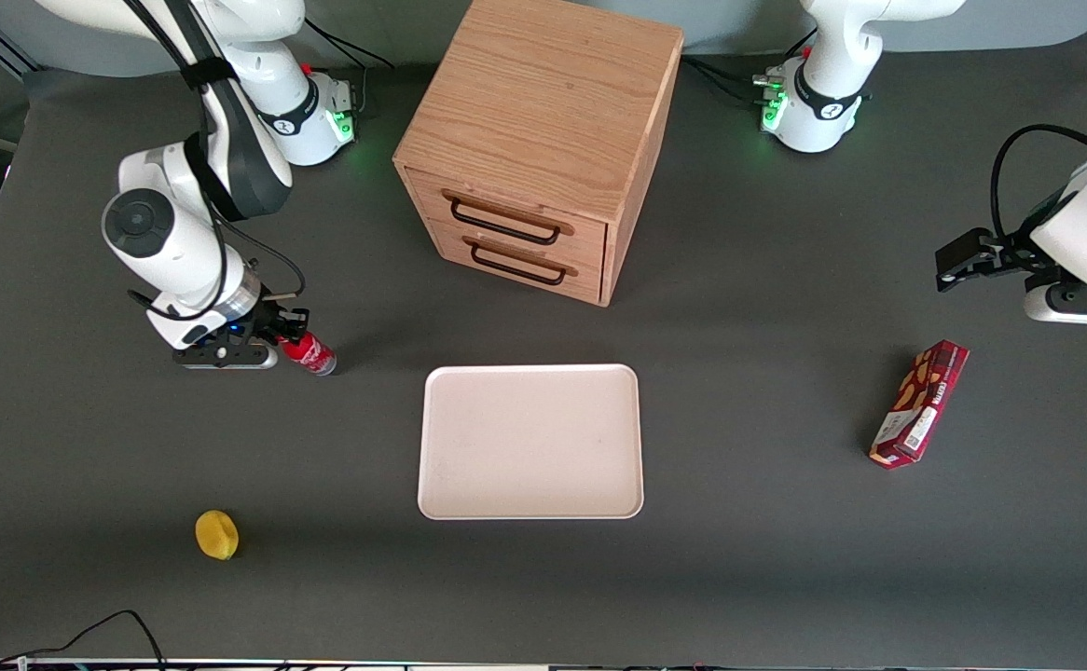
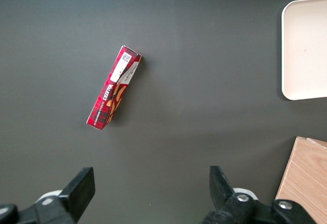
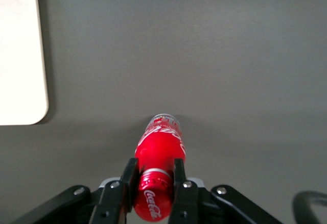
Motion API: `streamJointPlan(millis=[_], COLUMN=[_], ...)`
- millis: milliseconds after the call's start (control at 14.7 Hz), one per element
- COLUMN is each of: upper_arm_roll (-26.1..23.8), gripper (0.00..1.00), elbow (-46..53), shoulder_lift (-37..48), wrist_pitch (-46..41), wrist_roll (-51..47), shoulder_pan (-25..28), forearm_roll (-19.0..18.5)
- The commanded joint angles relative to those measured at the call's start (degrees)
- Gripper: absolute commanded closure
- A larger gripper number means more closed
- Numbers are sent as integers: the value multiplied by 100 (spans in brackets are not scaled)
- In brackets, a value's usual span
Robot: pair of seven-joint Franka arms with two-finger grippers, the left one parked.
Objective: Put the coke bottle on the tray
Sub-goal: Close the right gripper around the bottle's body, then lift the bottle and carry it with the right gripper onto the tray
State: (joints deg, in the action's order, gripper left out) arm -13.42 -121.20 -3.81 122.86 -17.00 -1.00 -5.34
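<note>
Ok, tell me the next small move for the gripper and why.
Probably move across toward the tray. The gripper has its fingers closed against the neck of the coke bottle, which is already lifted clear of the table, toward the working arm's end. The tray sits apart from it and is empty, so the bottle has the height to clear the low rim while being carried across.

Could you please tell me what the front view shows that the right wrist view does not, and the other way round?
Only the front view shows the wooden drawer cabinet, the red snack box toward the parked arm's end, the yellow object and the whole tray. Only the right wrist view shows the two fingers pressed against the neck of the coke bottle, just below its cap. Both share the gripper shut on the bottle, beside the tray, with nothing on the tray.
</note>
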Motion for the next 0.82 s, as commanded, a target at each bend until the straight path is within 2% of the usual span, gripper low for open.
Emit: streamJointPlan(millis=[0, 273, 477, 614, 750], upper_arm_roll=[-82, -363, -688, -1038, -1137], gripper=[100, 100, 100, 100, 100], elbow=[1103, 3141, 4803, 5464, 5939], shoulder_lift=[91, -329, -1268, -1971, -2622], wrist_pitch=[-1260, -2869, -3697, -3752, -3517], wrist_roll=[-110, -215, -977, -1575, -2217], shoulder_pan=[21, 30, 117, 223, 450], forearm_roll=[-29, 234, 323, 244, 104])
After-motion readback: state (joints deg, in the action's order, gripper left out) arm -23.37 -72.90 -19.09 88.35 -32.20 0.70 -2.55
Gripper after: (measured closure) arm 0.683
